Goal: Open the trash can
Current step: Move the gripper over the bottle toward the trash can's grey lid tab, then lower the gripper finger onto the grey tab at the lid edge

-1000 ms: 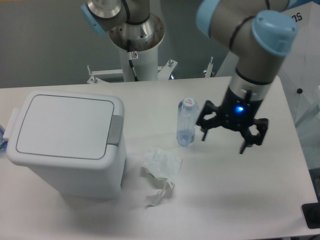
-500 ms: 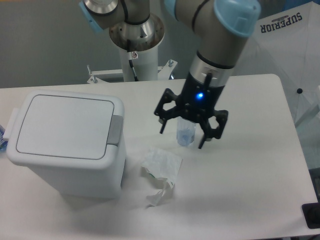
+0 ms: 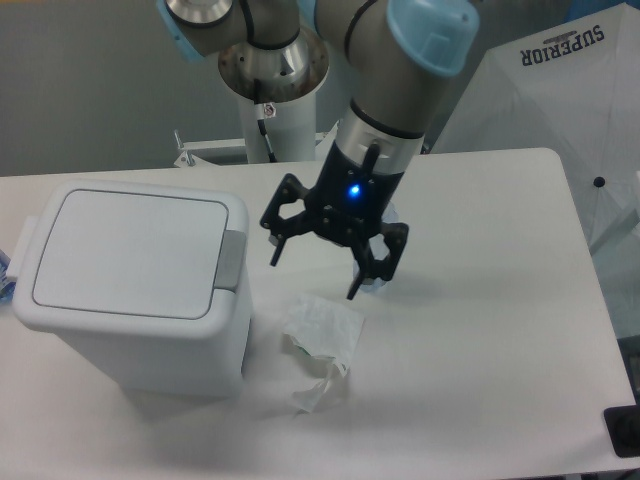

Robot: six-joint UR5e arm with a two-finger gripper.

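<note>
The trash can [image 3: 135,285] is a large white boxy bin standing on the left of the table, its flat lid [image 3: 130,252] down and closed. A grey push-button latch [image 3: 231,261] sits on the lid's right edge. My gripper [image 3: 314,274] hangs above the table just right of the bin, fingers spread open with nothing between them. A blue light glows on its body. The left fingertip [image 3: 273,258] is a short way from the grey latch, not touching it.
A crumpled white tissue [image 3: 320,345] lies on the table below my gripper. A clear water bottle [image 3: 383,275] stands behind the gripper, mostly hidden by it. A white cloth-covered object [image 3: 560,90] fills the back right. The arm's base [image 3: 270,100] stands at the back.
My gripper has swept left across the table, from right of the water bottle, over it, to a spot close to the bin's latch. It stayed open. The bin's lid has not moved.
</note>
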